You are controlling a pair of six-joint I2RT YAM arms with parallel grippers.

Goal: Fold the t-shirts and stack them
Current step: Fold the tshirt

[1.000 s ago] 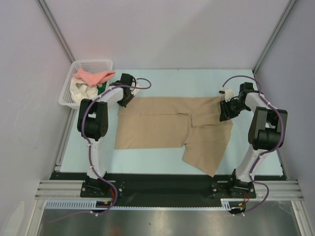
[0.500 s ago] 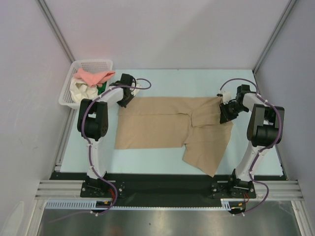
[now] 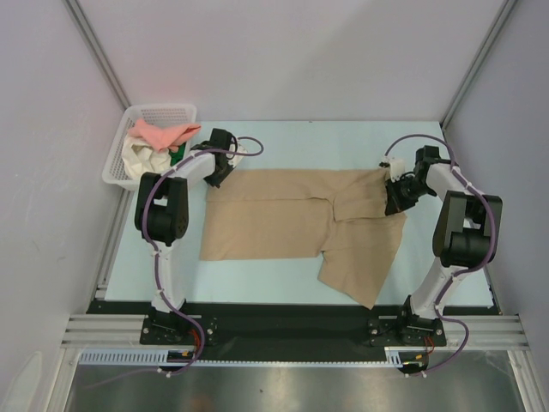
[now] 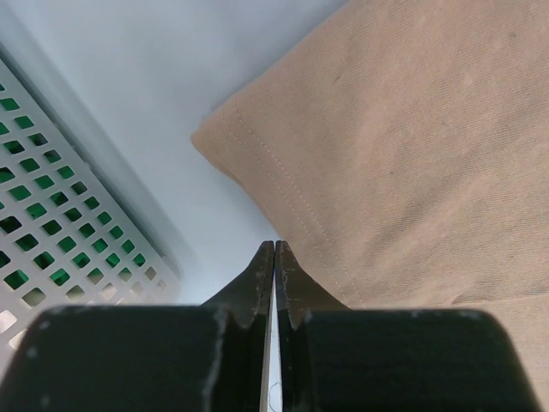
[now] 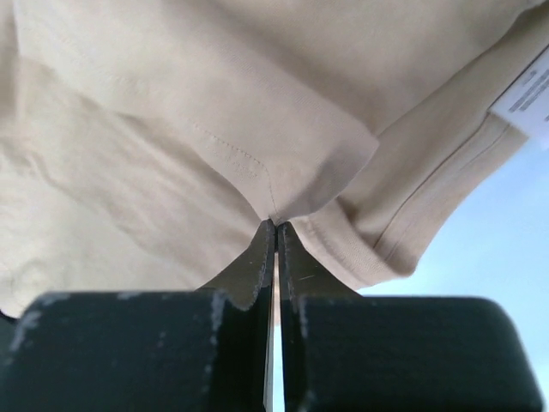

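Note:
A large tan t-shirt (image 3: 283, 215) lies spread on the pale table, one part folded over toward the front right. My left gripper (image 3: 218, 174) is at its far left corner. In the left wrist view the jaws (image 4: 274, 246) are shut, right beside the shirt's stitched hem (image 4: 292, 206), with no cloth seen between them. My right gripper (image 3: 394, 202) is at the shirt's far right edge. In the right wrist view it (image 5: 275, 224) is shut on a pinched fold of the tan shirt (image 5: 171, 112). A salmon-pink shirt (image 3: 163, 135), a cream-white one (image 3: 140, 157) and a bit of green one (image 3: 177, 153) lie in the basket.
The white mesh basket (image 3: 163, 111) stands at the far left corner, close to my left gripper; its wall shows in the left wrist view (image 4: 51, 223). A white label (image 5: 523, 99) hangs on the shirt near my right gripper. Grey walls close in on both sides.
My right arm's elbow has shifted a little; its gripper stays on the shirt's right edge. The left arm and the shirt have not visibly moved.

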